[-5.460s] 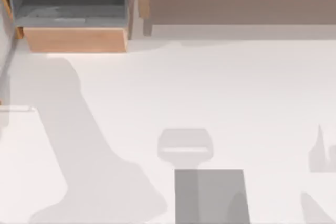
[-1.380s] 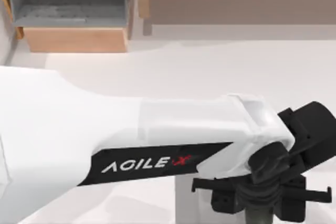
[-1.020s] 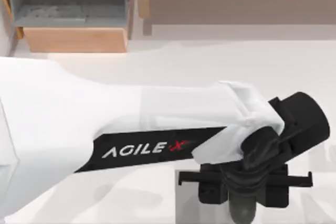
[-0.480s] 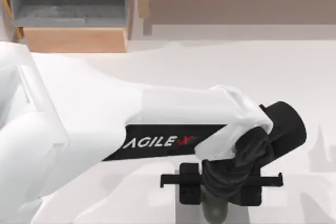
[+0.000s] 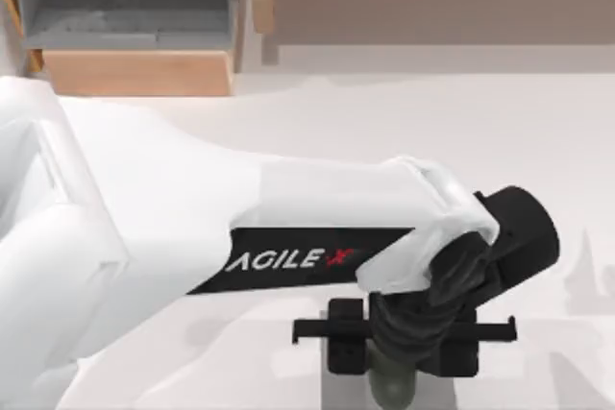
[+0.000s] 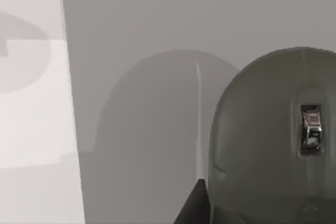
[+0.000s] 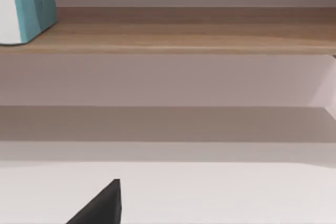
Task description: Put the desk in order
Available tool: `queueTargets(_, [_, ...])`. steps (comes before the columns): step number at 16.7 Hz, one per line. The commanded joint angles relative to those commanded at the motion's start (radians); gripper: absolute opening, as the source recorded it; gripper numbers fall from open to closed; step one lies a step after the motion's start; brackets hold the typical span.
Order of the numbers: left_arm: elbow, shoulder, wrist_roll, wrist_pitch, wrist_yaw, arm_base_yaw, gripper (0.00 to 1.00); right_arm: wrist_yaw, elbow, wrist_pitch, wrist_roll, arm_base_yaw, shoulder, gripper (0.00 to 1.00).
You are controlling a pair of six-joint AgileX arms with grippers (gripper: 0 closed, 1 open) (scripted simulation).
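Fingers of left gripper (image 5: 392, 372) around 1 grey mouse (image 6: 273, 140), above 1 mouse pad (image 6: 142, 77).

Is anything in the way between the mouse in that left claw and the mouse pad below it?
Nothing visible is. The left gripper holds the grey mouse, which is above the grey mouse pad on the desk.

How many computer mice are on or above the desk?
1. The grey mouse is held above the grey mouse pad near the desk's front edge, in the left gripper. The big white arm covers much of the desk, so another could be hidden.
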Motion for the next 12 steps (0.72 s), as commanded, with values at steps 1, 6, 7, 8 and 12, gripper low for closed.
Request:
queueTargets(1, [0.0,0.0,0.0,0.0,0.0,0.0,0.53,0.0,0.0,0.0,0.0,0.0,0.0,1.0])
queueTargets(6, [0.0,0.0,0.0,0.0,0.0,0.0,0.9,0.0,0.0,0.0,0.0,0.0,0.0,1.0])
queueTargets(7, [0.0,0.0,0.0,0.0,0.0,0.0,0.98,0.0,0.0,0.0,0.0,0.0,0.0,1.0])
queueTargets(8, [0.0,0.0,0.0,0.0,0.0,0.0,1.0,0.0,0.0,0.0,0.0,0.0,0.0,1.0])
queueTargets(12, [0.0,0.0,0.0,0.0,0.0,0.0,1.0,0.0,0.0,0.0,0.0,0.0,0.0,1.0])
